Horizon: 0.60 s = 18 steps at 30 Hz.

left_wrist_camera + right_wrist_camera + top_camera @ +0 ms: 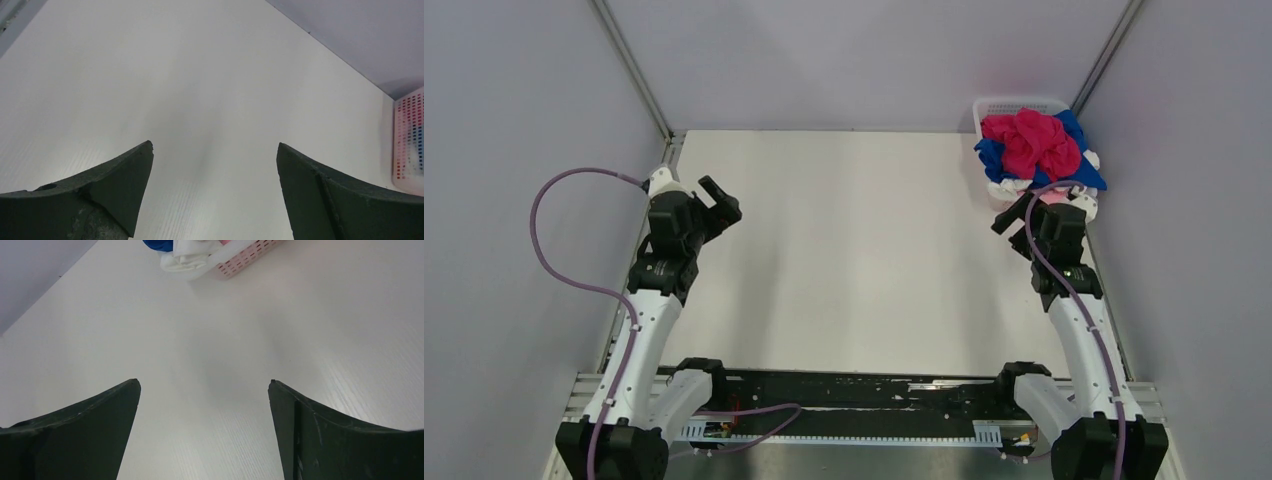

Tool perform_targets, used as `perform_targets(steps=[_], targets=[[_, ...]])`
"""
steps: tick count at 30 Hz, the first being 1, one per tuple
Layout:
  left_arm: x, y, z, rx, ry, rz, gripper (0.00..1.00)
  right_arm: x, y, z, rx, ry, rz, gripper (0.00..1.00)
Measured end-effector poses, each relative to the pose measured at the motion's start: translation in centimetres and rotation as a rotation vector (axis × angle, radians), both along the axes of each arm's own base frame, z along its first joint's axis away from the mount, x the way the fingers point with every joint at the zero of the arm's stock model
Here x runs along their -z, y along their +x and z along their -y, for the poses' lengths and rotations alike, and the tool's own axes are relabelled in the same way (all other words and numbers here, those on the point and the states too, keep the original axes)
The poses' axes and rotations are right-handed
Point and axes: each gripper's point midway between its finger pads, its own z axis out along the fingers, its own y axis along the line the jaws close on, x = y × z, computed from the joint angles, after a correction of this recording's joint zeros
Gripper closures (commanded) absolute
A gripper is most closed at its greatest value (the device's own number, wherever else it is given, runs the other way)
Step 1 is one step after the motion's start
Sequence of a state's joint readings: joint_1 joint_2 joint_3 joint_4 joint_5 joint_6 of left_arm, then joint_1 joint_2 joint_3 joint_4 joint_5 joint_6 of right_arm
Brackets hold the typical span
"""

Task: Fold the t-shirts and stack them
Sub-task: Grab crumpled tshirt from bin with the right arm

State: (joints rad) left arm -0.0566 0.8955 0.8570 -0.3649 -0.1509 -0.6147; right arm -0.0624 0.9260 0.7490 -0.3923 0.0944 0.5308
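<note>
Top external, t-shirts [1034, 145] heaped in corner basket [1016, 102]

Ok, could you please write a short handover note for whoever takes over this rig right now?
Left gripper: open, holding nothing, above the table on the left side.
Right gripper: open, holding nothing, just short of the basket.
Shirts: all heaped in the basket at the far right corner. The red shirt is on top, the blue shirt under it, and the white shirt spills over the near rim.
Done: nothing folded or stacked yet.
Left: take each shirt out, fold it on the table, stack them.
</note>
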Motion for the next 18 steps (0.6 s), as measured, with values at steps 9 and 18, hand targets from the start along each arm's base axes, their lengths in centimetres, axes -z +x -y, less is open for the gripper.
perform_targets(steps=[9, 18], targets=[[-0.4, 0.4, 0.7, 0.037, -0.016, 0.023, 0.0, -5.2, 3.4, 1.5, 0.035, -0.064, 0.07, 0.0], [0.1, 0.9, 0.6, 0.043, 0.007, 0.008, 0.0, -9.4, 17.3, 6.6, 0.043, -0.202, 0.062, 0.02]])
